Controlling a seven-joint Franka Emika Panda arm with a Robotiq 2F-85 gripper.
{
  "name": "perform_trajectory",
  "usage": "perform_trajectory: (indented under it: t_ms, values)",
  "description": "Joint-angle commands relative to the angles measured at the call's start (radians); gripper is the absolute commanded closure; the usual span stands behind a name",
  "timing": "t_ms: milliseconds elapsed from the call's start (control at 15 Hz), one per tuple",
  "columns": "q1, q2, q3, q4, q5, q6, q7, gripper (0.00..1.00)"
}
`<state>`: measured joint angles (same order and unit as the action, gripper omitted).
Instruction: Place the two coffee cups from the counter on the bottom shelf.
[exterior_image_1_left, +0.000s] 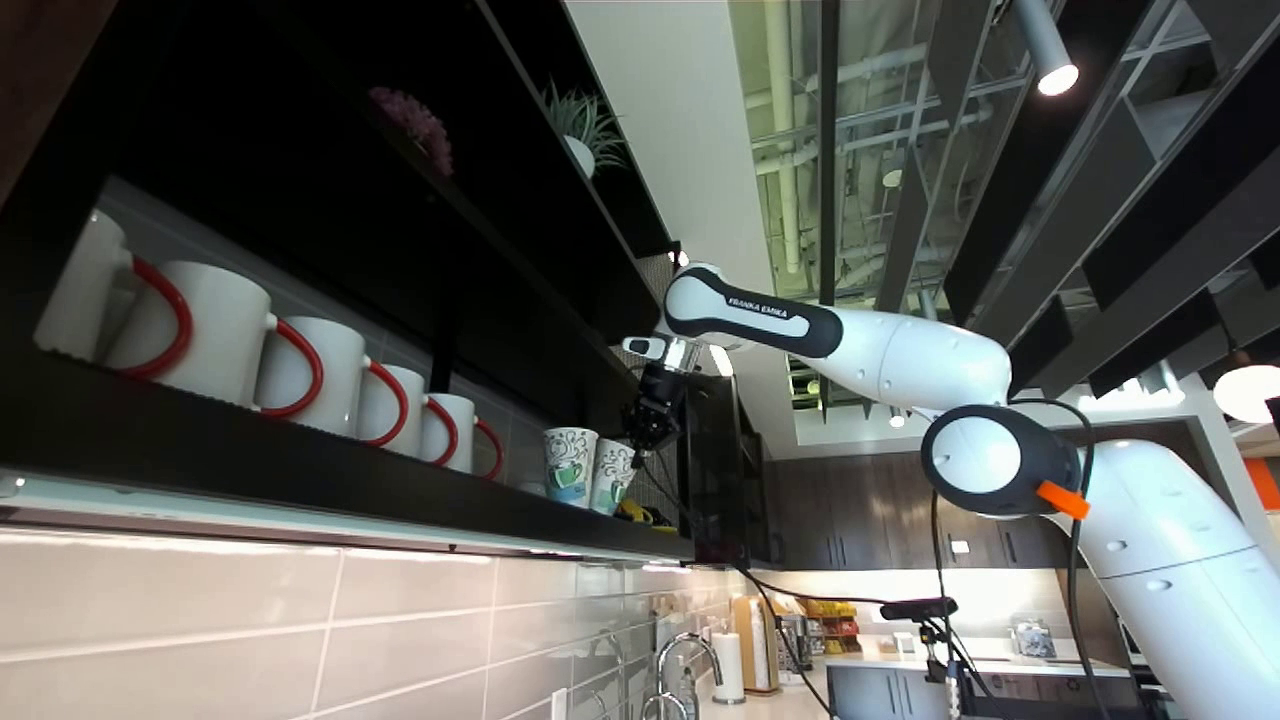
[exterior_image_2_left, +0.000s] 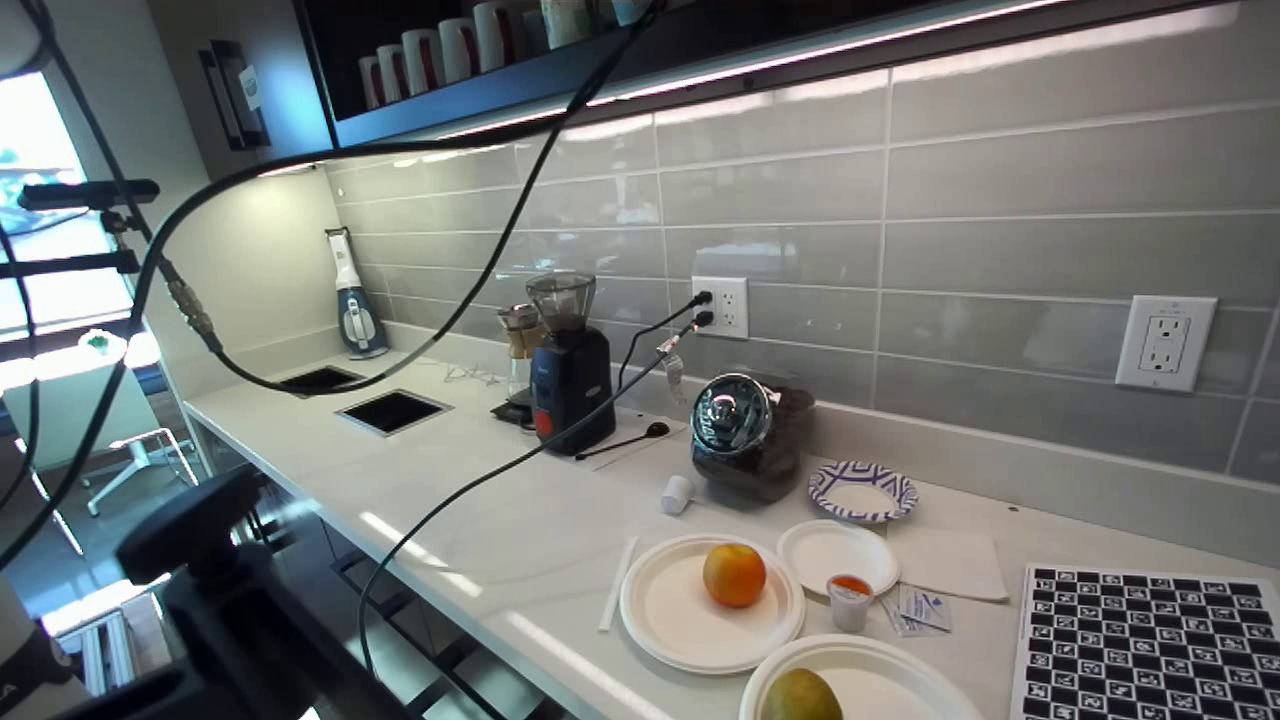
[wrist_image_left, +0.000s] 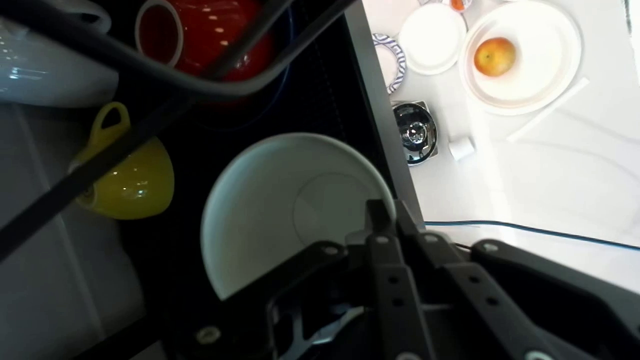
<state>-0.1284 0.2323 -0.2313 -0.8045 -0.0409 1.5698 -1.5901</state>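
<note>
Cup (wrist_image_left: 280, 210) and end effector (wrist_image_left: 393, 215) meet at the rim, one finger inside and one outside, clamped on its thin wall. Close by, a cable (wrist_image_left: 220, 90) loops across the wrist view and might drag on something once the arm (exterior_image_1_left: 900, 360) backs away. The cup is over the bottom shelf (exterior_image_1_left: 300, 470), near the front edge; whether the base touches is unclear, and because the cup leans, a release from this pose could topple it off. A firm squeeze may also dent the rim. Just beside it on the shelf stands the other cup (exterior_image_1_left: 570, 468), which a sideways slip would probably knock; farther along, white mugs (exterior_image_1_left: 215, 320) show red handles. Well below, the pale tabletop (exterior_image_2_left: 460, 440) carries a plate (exterior_image_2_left: 660, 630) with a round fruit (exterior_image_2_left: 735, 575), a coffee grinder (exterior_image_2_left: 575, 385) and a checkered board (exterior_image_2_left: 1150, 640). Beyond, in an exterior view, dark cabinets (exterior_image_1_left: 860, 510) fill the far end of the room under exposed ceiling pipes (exterior_image_1_left: 783, 80).
</note>
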Motion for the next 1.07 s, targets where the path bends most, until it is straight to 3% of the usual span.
perform_trajectory:
  t_ms: [0, 133, 267, 867, 1000]
  values:
    - [-0.018, 0.057, 0.005, 0.094, 0.036, -0.007, -0.027, 0.99]
    - [-0.018, 0.068, 0.006, 0.108, 0.039, -0.011, -0.027, 0.99]
    - [-0.017, 0.076, 0.006, 0.118, 0.036, -0.010, -0.024, 0.70]
    - [-0.020, 0.091, 0.008, 0.163, 0.054, 0.040, 0.008, 0.09]
    - [-0.021, 0.087, 0.008, 0.169, 0.067, 0.062, 0.024, 0.01]
